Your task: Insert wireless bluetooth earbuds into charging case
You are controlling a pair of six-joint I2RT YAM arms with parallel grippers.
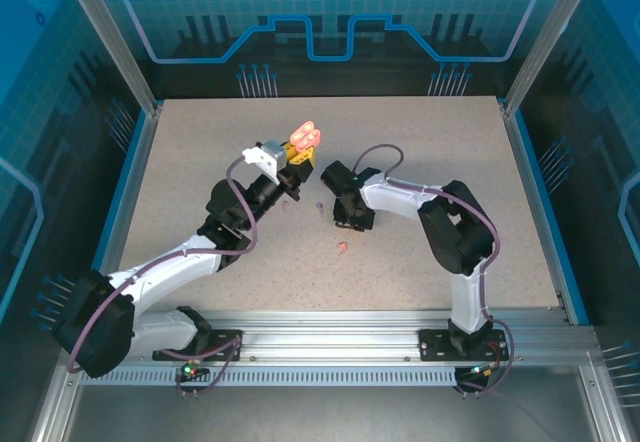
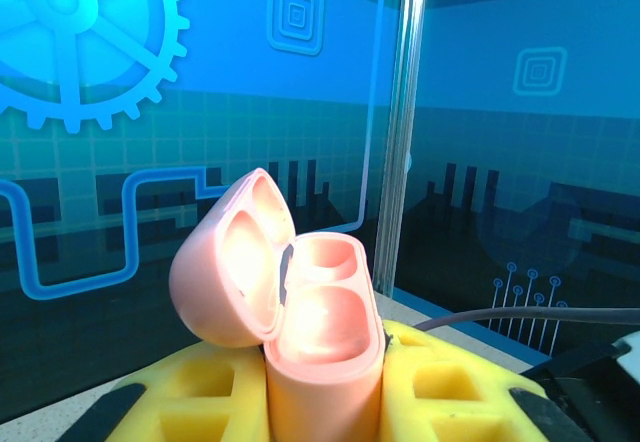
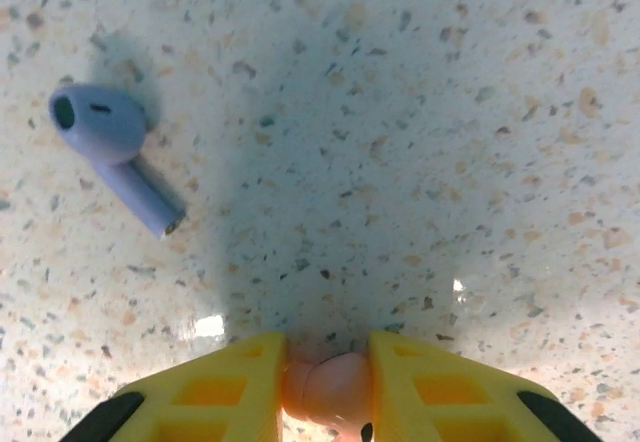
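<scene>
Diagonally flat: purple earbud (image 3: 105,132), stem down-right, head up-left.

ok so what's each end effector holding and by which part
Left end effector grips the open pink charging case by its lower body, lid free. Right end effector is still closing on a pale pink earbud; which part of it cannot be told.

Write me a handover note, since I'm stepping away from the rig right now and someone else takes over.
Left gripper: shut on the open pale pink plastic charging case, held up off the table; both wells look empty.
Right gripper: down at the speckled tabletop, still closing on a pale pink earbud.
A purple stemmed earbud lies loose nearby on the tabletop.
Done: case open.
Left: grip the pink bud and seat it in the case; no bud is in yet.
</scene>
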